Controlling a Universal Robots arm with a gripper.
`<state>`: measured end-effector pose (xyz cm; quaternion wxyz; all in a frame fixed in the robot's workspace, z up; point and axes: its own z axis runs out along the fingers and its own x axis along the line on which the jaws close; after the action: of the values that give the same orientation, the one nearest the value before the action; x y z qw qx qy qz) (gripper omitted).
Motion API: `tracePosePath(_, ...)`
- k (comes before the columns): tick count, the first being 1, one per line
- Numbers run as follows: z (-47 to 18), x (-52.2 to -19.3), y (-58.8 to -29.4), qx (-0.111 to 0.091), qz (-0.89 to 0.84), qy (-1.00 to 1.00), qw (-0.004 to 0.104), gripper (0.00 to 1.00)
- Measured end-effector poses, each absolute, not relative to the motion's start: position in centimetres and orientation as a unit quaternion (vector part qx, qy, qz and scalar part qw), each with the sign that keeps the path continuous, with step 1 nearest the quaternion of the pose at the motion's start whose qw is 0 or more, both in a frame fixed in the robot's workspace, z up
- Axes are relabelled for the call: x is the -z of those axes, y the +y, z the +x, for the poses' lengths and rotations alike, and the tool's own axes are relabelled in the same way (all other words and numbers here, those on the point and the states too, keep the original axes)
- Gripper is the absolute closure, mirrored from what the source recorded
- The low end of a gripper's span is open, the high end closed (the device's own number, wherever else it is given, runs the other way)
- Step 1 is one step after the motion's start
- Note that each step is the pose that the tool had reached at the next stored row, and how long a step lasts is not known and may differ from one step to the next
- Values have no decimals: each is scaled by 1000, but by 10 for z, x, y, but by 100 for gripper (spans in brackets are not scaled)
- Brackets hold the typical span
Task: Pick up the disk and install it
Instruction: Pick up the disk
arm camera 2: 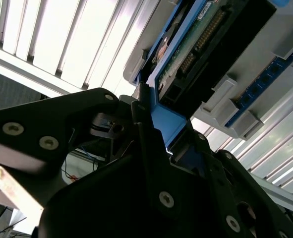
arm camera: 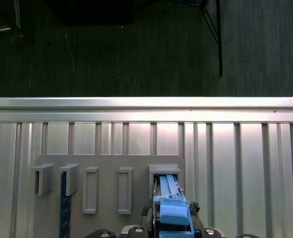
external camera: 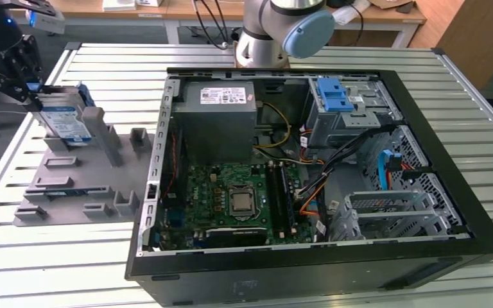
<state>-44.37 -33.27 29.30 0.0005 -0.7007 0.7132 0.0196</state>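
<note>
Slatted metal bench (external camera: 67, 269) under everything, dark floor (arm camera: 136, 49) beyond its edge in the first wrist view. On the bench, toward the exterior view's right, an open black computer case (external camera: 452, 256) lying on its side, with green motherboard (external camera: 238, 199), gray power supply (external camera: 216, 122) and blue-clipped drive cage (external camera: 341, 102) exposed. Just beside the case, at the exterior view's left, a gray slotted holder (external camera: 75, 192). Standing upright in a slot at the holder's far end: the disk (external camera: 62, 122), silver with a white-and-blue label, framed in a blue carrier. Black pincer (external camera: 31, 90) at the disk's top edge, closed on the carrier's blue handle tab. In the second wrist view, that tab pinched between the dark fingers (arm camera 2: 145, 144), with the disk's green circuit side and connector visible beyond. In the first wrist view, the tab seen end-on between the fingertips, the disk's body seated in its gray slot. Arm base (external camera: 268, 32) behind the case.
</note>
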Motion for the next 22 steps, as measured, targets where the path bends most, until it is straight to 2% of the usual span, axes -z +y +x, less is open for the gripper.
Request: tracePosePath(22,-444,-304,-333,-20,-701,713,0,64)
